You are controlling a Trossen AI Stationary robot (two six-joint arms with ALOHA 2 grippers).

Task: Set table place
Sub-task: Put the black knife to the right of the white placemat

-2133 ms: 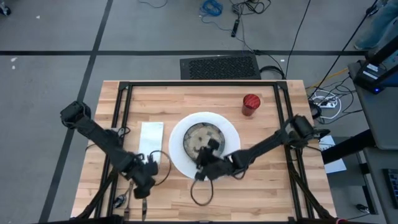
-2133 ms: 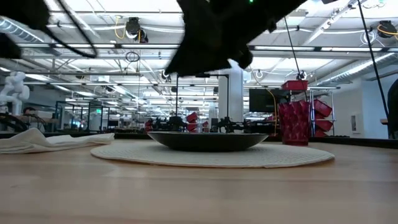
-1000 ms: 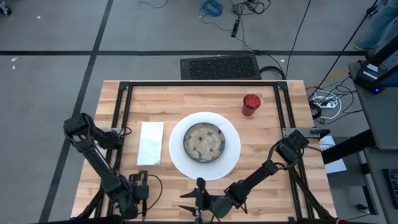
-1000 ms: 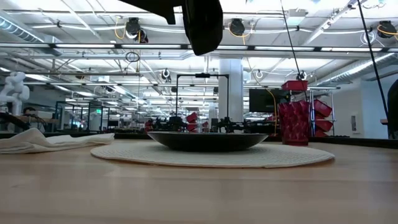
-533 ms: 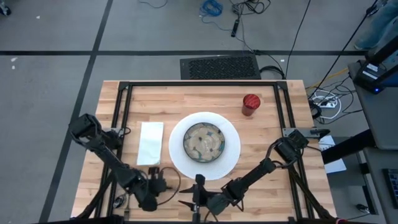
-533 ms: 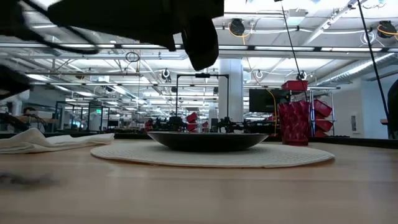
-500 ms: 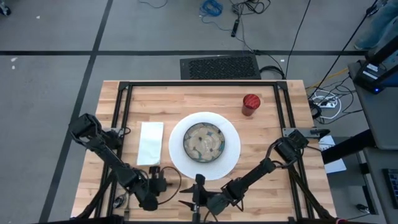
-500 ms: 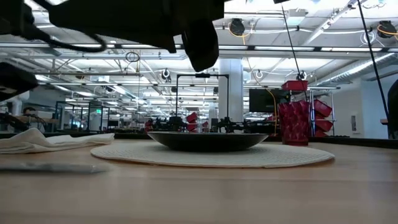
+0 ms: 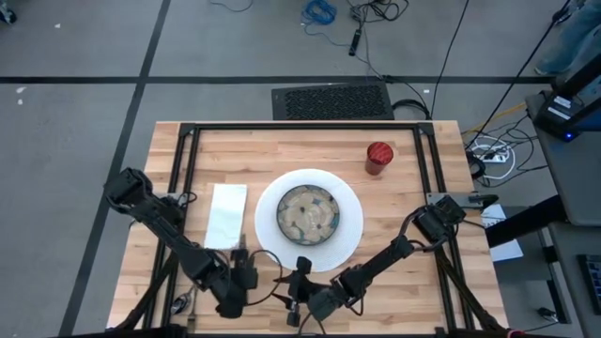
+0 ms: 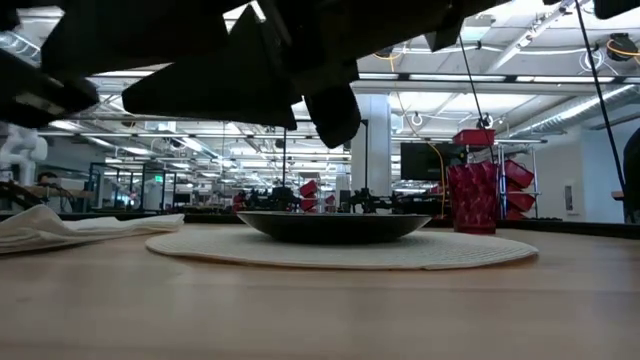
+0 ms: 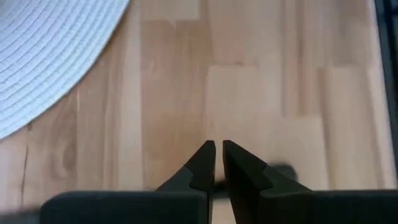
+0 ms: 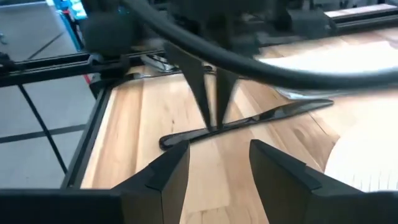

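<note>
Dark left gripper [image 12: 211,121]: pinched shut on knife [image 12: 249,122], tips down, nr front edge of bench [image 9: 404,188].
Right gripper [image 12: 217,163]: jaws apart, holds nothing, just beside knife, facing left gripper.
Knife: held above wood by plate [image 9: 349,235].
Bowl [image 9: 307,212]: on plate, mid bench.
Napkin [image 9: 227,215]: left of plate.
Cup [image 9: 377,158]: far right.

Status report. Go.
Left gripper shut on dark cutlery beside plate. Right gripper open, facing it. Bowl on plate; no obstruction seen.
</note>
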